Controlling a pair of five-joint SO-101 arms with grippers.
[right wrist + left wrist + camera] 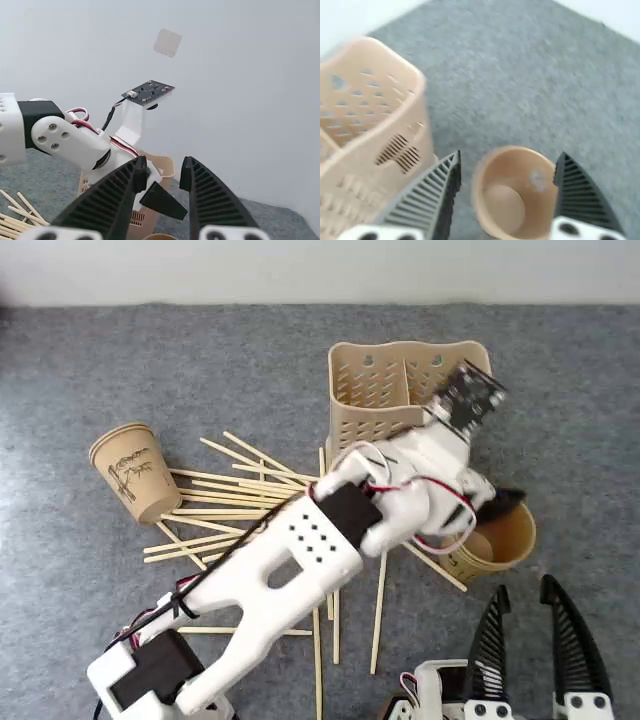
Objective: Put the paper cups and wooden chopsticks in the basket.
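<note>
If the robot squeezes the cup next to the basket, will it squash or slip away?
Probably it squashes a bit: the cup is thin paper, open and empty, so its rim likely bends. It looks light, so one of the open left fingers touching first might nudge or tip it. Being round, it may roll if tipped.

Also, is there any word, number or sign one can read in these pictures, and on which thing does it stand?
None can be read.
Brown paper cup at the left of the high view: dark print on its side, too small to read.
Other brown paper cup: dark print on its side, too small to read.
Beige perforated plastic basket: no lettering visible.
</note>
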